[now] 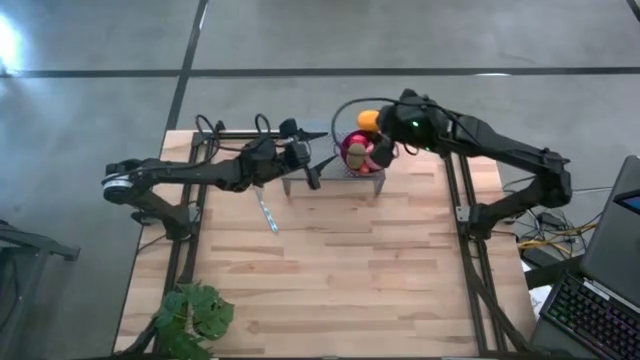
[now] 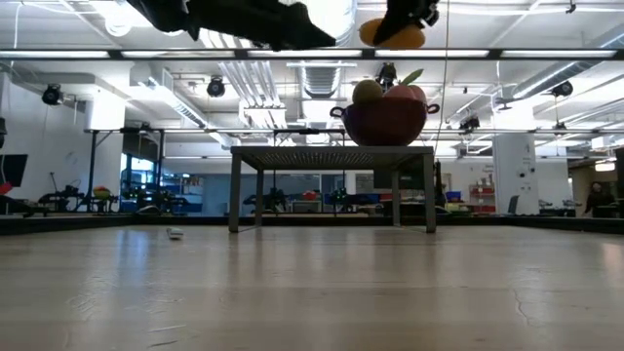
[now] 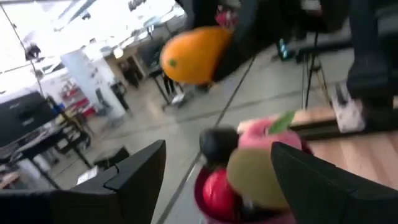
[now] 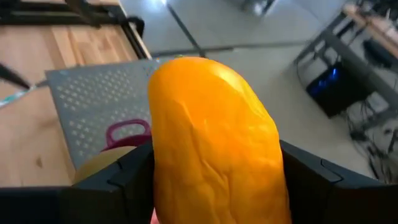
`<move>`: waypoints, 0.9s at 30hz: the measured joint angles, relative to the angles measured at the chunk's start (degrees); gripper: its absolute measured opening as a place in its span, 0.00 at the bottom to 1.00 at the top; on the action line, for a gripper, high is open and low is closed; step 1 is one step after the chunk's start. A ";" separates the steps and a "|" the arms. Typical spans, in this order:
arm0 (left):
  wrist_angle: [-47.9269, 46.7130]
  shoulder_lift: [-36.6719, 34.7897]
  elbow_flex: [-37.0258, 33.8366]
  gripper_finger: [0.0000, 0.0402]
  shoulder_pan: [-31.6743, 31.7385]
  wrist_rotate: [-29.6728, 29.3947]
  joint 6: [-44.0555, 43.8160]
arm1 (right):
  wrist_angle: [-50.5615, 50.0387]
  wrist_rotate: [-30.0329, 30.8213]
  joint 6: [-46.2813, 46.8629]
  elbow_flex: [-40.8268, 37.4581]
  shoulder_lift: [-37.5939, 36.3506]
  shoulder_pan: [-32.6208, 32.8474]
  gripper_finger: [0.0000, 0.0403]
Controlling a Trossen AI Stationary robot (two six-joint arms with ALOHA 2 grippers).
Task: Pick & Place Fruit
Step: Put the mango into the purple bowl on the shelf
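Right pincer (image 4: 214, 180) grips orange fruit (image 4: 214, 143) above bowl (image 2: 385, 122); left pincer (image 3: 217, 180) open

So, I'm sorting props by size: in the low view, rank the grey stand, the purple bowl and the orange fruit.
Largest to smallest:
1. grey stand
2. purple bowl
3. orange fruit, held in the right gripper above the bowl, so distance differs little.

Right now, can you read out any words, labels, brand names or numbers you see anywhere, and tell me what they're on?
None can be read.
Orange fruit, purple bowl, perforated metal stand: no print shows.
Laptop at the table's edge: keys and screen too small to read.
Room behind the table: any signs are too small and blurred.
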 joint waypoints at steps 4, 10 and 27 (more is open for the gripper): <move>-4.23 0.00 -0.04 0.73 -0.08 -2.31 0.19 | -6.45 -0.16 2.37 6.28 5.29 -1.06 0.65; -8.24 -0.13 -0.11 0.73 -0.09 -9.39 -1.41 | -14.66 -0.19 5.71 14.11 12.02 -1.51 0.63; -11.61 -0.22 -0.22 0.73 -0.09 -12.37 -5.09 | -21.19 -0.99 8.37 20.08 19.75 -5.85 0.66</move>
